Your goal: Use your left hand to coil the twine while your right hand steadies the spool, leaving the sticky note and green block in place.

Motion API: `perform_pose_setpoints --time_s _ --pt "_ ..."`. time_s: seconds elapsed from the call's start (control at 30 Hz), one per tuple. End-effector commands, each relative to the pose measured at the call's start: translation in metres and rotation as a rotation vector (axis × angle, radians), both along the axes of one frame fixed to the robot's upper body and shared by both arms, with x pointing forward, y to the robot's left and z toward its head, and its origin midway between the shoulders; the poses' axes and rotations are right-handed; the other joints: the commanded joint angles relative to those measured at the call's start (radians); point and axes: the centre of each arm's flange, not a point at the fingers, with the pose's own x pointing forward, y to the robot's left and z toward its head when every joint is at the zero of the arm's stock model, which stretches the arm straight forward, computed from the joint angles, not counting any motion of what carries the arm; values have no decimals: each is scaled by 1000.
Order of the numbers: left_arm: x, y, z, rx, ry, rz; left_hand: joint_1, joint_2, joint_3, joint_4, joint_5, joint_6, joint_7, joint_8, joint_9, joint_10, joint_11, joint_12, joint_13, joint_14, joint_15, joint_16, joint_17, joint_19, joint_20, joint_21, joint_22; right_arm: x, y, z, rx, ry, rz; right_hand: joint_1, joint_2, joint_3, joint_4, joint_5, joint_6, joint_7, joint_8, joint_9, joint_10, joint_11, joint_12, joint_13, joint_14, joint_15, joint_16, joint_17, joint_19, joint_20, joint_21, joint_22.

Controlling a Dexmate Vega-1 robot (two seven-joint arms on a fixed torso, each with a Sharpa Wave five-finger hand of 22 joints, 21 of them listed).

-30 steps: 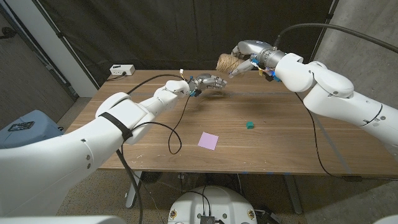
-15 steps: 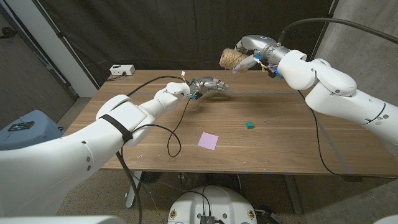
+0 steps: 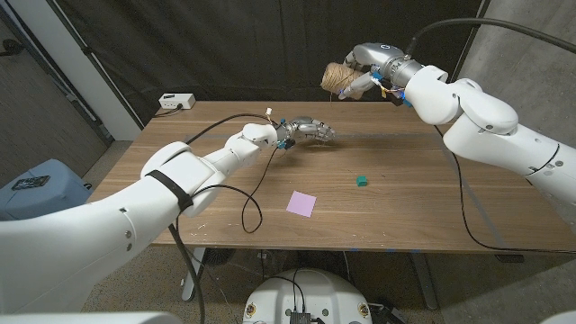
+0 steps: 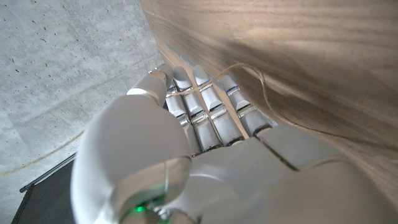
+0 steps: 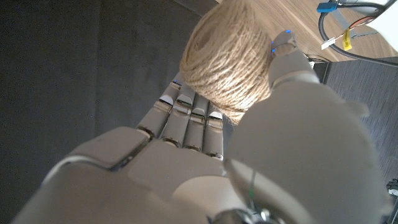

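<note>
My right hand (image 3: 371, 70) grips the tan twine spool (image 3: 338, 79) and holds it in the air above the table's far edge. In the right wrist view the spool (image 5: 227, 53) sits between the fingers and thumb of that hand (image 5: 249, 162). My left hand (image 3: 307, 130) hovers low over the far middle of the table, fingers curled. In the left wrist view a thin strand of twine (image 4: 264, 84) runs out from between the curled fingers of that hand (image 4: 205, 143). The green block (image 3: 361, 181) and the pink sticky note (image 3: 301, 204) lie on the wooden table (image 3: 432, 207), nearer me.
A white box (image 3: 177, 101) sits at the table's far left corner. Black cable (image 3: 255, 193) from my left arm loops over the table's left half. A blue object (image 3: 36, 184) stands on the floor off the left edge. Dark curtain hangs behind the table.
My right hand has raised the spool higher and a little to the right. My left hand has slid slightly right over the table. Block and note have stayed put.
</note>
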Motion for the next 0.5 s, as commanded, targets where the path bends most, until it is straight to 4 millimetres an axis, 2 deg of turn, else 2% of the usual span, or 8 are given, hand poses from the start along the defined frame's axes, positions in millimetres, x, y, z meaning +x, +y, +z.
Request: perform_pose_setpoints --time_s 0.03,0.5 --pt "-7 -11 -16 20 15 -71 12 4 -1 -1 4 -1 -1 0 1 0 2 -3 4 -1 7 -1 2 -6 -3 10 -1 11 4 9 -18 1 -1 135 156 2 3 9 175 -172 4 3 177 -166 1 5 44 -169 -2 6 9 -19 -3 4" --pt "-15 -23 -28 40 22 -136 15 3 -3 -2 4 -4 -2 -2 2 2 6 -6 8 -2 7 -3 4 -7 -3 12 -1 28 3 18 -17 12 -23 136 159 0 3 9 175 -173 3 3 176 -165 0 8 46 -170 -4 9 9 -19 -3 4"
